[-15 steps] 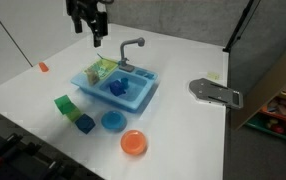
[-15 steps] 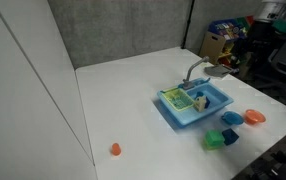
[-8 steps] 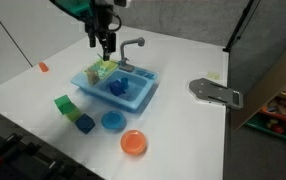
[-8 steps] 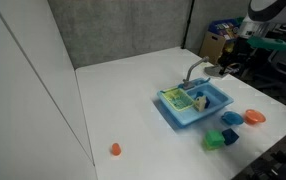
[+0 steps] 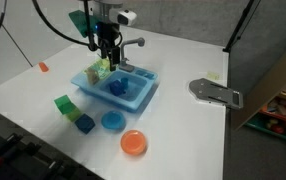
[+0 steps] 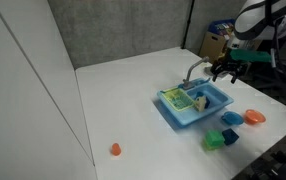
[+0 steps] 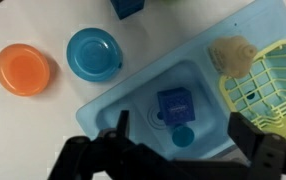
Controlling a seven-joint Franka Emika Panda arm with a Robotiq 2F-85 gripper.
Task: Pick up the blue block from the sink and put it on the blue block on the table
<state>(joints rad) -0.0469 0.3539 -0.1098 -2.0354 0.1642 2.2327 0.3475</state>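
Note:
A dark blue block lies in the basin of the light blue toy sink, next to a small blue round piece. The block also shows in an exterior view. Another blue block stands on the table in front of the sink, beside a green block; its edge shows at the top of the wrist view. My gripper is open and empty. It hangs above the sink, fingers either side of the basin block in the wrist view, and shows by the faucet.
A blue bowl and an orange bowl sit on the table near the sink. A yellow-green dish rack and a tan object fill the sink's other half. The grey faucet rises behind. A grey plate lies near the table edge.
The arm has come down from high above the table and moved over the sink. The gripper stays open. The blocks and bowls have not moved.

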